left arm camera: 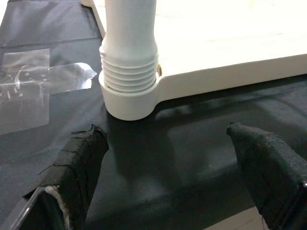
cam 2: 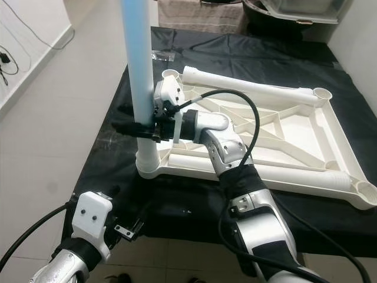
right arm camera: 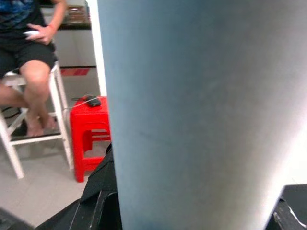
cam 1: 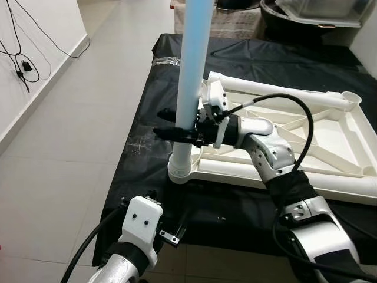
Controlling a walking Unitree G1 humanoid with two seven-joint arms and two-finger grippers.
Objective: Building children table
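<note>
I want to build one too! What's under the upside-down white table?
A black sheet lies under the white table, with a clear plastic piece on it beside the corner. The right gripper holds the blue-white leg there. Whatever the tabletop covers is hidden.

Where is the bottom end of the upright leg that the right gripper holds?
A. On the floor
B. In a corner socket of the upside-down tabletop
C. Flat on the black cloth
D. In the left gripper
B: the right gripper clamps the upright leg, whose threaded end sits in the corner socket of the tabletop.
</note>
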